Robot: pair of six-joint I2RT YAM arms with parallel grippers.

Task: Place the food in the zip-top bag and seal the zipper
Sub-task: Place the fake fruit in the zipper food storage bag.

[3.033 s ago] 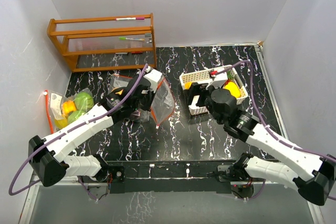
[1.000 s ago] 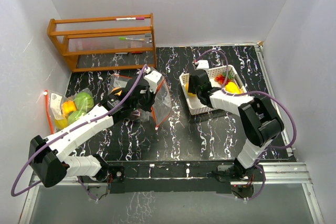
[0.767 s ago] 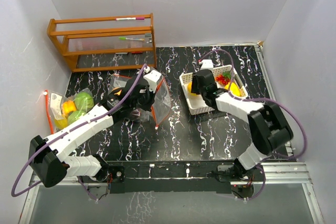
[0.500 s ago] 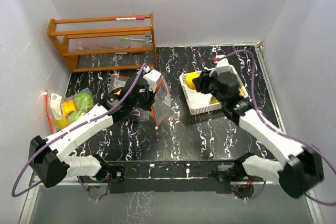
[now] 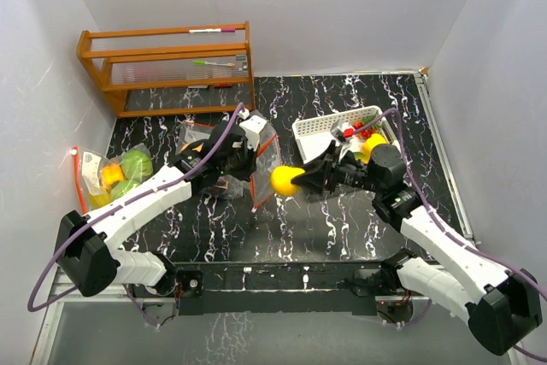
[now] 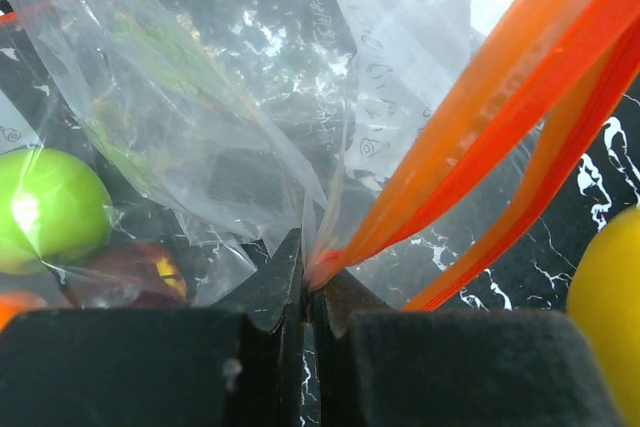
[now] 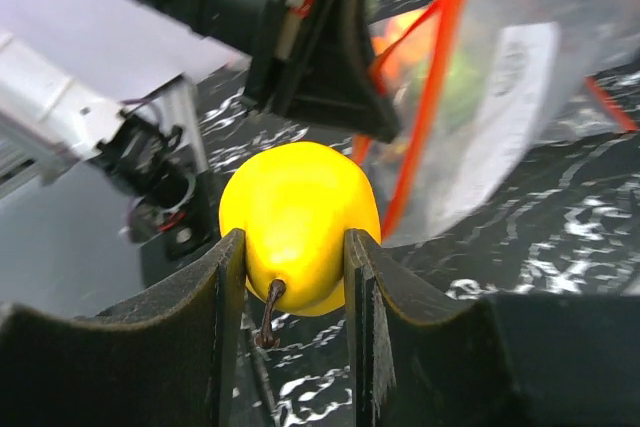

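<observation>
My left gripper (image 5: 245, 156) (image 6: 312, 282) is shut on the orange zipper edge of the clear zip-top bag (image 5: 267, 164) (image 6: 480, 127), holding its mouth up off the table. A yellow pear-shaped fruit (image 5: 283, 180) (image 7: 298, 215) with a brown stem is pinched between the fingers of my right gripper (image 5: 301, 180) (image 7: 295, 239). It hangs just right of the bag's mouth, apart from it. In the left wrist view this fruit (image 6: 610, 297) shows at the right edge. More food (image 5: 373, 144), yellow and red, lies in the white basket (image 5: 318, 125).
A second clear bag (image 5: 109, 179) holding green and orange fruits lies at the left wall. A wooden rack (image 5: 167, 66) stands at the back left. The basket sits behind my right arm, right of the held bag.
My right gripper has lifted the yellow fruit out of the basket and carried it left to the bag's mouth. My left gripper has kept its hold on the bag.
</observation>
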